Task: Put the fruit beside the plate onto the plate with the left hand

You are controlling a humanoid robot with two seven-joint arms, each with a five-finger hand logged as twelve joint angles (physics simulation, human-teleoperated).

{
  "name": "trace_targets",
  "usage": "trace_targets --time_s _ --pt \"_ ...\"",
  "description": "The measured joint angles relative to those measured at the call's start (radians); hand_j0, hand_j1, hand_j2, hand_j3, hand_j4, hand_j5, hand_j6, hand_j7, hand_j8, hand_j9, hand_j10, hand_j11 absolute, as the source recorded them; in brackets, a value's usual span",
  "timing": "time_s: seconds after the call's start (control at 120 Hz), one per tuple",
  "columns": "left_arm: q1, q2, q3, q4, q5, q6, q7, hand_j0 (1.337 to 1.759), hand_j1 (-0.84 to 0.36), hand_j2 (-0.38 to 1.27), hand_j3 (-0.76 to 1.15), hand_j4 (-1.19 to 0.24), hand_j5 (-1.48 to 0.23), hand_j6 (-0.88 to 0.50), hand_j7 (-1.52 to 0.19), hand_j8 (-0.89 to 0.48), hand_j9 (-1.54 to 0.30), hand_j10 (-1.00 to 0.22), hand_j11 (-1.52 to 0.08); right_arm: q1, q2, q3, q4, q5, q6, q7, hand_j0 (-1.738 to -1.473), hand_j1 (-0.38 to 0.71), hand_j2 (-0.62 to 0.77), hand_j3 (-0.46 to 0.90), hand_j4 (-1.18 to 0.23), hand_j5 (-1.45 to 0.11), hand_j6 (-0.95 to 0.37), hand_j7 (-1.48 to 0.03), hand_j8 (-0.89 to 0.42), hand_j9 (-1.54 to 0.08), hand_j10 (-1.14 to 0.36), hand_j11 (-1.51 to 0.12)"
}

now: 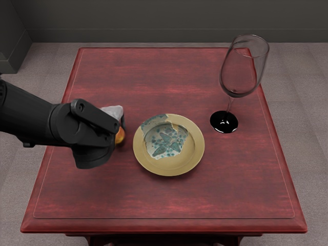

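One fruit (120, 136) lies mostly hidden under the left robot hand (95, 135).

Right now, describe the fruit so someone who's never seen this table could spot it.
On the red wooden table, find the yellow plate near the middle. Just off its left rim, mostly hidden by the black left hand, a sliver of fruit shows. It is the only orange thing there.

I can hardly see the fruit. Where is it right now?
In the head view, the orange fruit peeks out just left of the plate, beside its rim and not on it, mostly hidden behind the left hand.
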Motion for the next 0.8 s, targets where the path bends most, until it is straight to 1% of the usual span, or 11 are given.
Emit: trace_targets --time_s 0.042,0.067,0.108,0.225,0.292,0.325,0.45,0.592,0.675,0.733,0.8 --pt "0.010 0.000 0.001 0.006 0.005 0.005 0.001 1.631 -0.36 0.65 0.00 -0.55 -1.10 -0.39 -1.11 -0.39 -1.11 -0.73 -1.10 0.000 0.000 0.000 0.000 0.000 0.000 0.000 -1.658 -0.31 -0.01 0.00 -0.03 -0.05 -0.03 -0.05 -0.03 -0.04 -0.03 -0.04" --pt "0.013 0.000 0.001 0.008 0.008 0.004 0.001 1.630 -0.37 0.59 0.00 -0.54 -1.09 -0.36 -1.11 -0.35 -1.11 -0.73 -1.11 0.000 0.000 0.000 0.000 0.000 0.000 0.000 -1.658 -0.31 -0.01 0.00 -0.03 -0.05 -0.03 -0.05 -0.03 -0.04 -0.03 -0.04" --pt "0.014 0.000 0.001 0.010 0.005 0.004 0.000 1.629 -0.32 0.44 0.00 -0.53 -1.09 -0.34 -1.11 -0.33 -1.12 -0.73 -1.12 0.000 0.000 0.000 0.000 0.000 0.000 0.000 -1.658 -0.31 -0.01 0.00 -0.03 -0.05 -0.03 -0.05 -0.03 -0.05 -0.03 -0.04" --pt "0.011 0.000 0.001 0.011 -0.009 0.001 -0.002 1.633 -0.34 0.52 0.00 -0.49 -1.15 -0.30 -1.15 -0.30 -1.16 -0.71 -1.17 0.000 0.000 0.000 0.000 0.000 0.000 0.000 -1.658 -0.31 -0.01 0.00 -0.03 -0.05 -0.03 -0.05 -0.03 -0.05 -0.03 -0.05" --pt "0.009 0.000 0.001 0.010 -0.013 0.000 -0.002 1.636 -0.30 0.40 0.00 -0.48 -1.17 -0.29 -1.16 -0.30 -1.17 -0.71 -1.18 0.000 0.000 0.000 0.000 0.000 0.000 0.000 -1.658 -0.31 -0.01 0.00 -0.03 -0.05 -0.03 -0.05 -0.03 -0.05 -0.03 -0.05" --pt "0.007 0.000 0.000 0.010 -0.015 -0.001 -0.002 1.637 -0.32 0.50 0.00 -0.48 -1.18 -0.28 -1.15 -0.31 -1.17 -0.72 -1.18 0.000 0.000 0.000 0.000 0.000 0.000 0.000 -1.658 -0.31 -0.01 0.00 -0.03 -0.05 -0.03 -0.05 -0.03 -0.05 -0.03 -0.05" --pt "-0.011 0.000 -0.003 0.009 -0.022 -0.002 -0.002 1.643 -0.35 0.61 0.00 -0.50 -1.21 -0.29 -1.17 -0.31 -1.17 -0.75 -1.18 0.000 0.000 0.000 0.000 0.000 0.000 0.000 -1.658 -0.31 -0.01 0.00 -0.03 -0.05 -0.03 -0.05 -0.03 -0.05 -0.03 -0.05" --pt "-0.044 0.000 -0.008 0.002 -0.030 -0.004 -0.003 1.647 -0.35 0.63 0.00 -0.49 -1.25 -0.27 -1.17 -0.33 -1.17 -0.80 -1.18 0.000 0.000 0.000 0.000 0.000 0.000 0.000 -1.658 -0.31 -0.01 0.00 -0.03 -0.05 -0.04 -0.05 -0.03 -0.05 -0.03 -0.05" --pt "-0.078 0.002 -0.011 -0.014 -0.032 -0.003 -0.002 1.650 -0.30 0.58 0.00 -0.54 -1.25 -0.32 -1.18 -0.36 -1.16 -0.82 -1.17 0.000 0.000 0.000 0.000 0.000 0.000 0.000 -1.658 -0.31 -0.01 0.00 -0.03 -0.05 -0.04 -0.05 -0.03 -0.05 -0.03 -0.05" --pt "-0.099 0.011 -0.012 -0.028 -0.033 -0.002 -0.001 1.651 -0.30 0.58 0.00 -0.56 -1.24 -0.34 -1.19 -0.36 -1.16 -0.83 -1.17 0.000 0.000 0.000 0.000 0.000 0.000 0.000 -1.658 -0.31 -0.01 0.00 -0.03 -0.05 -0.04 -0.05 -0.03 -0.05 -0.03 -0.05" --pt "-0.123 0.023 -0.012 -0.042 -0.035 -0.003 0.002 1.652 -0.32 0.60 0.00 -0.57 -1.25 -0.31 -1.20 -0.36 -1.16 -0.84 -1.17 0.000 0.000 0.000 0.000 0.000 0.000 0.000 -1.658 -0.31 -0.01 0.00 -0.03 -0.05 -0.04 -0.05 -0.03 -0.05 -0.03 -0.05"
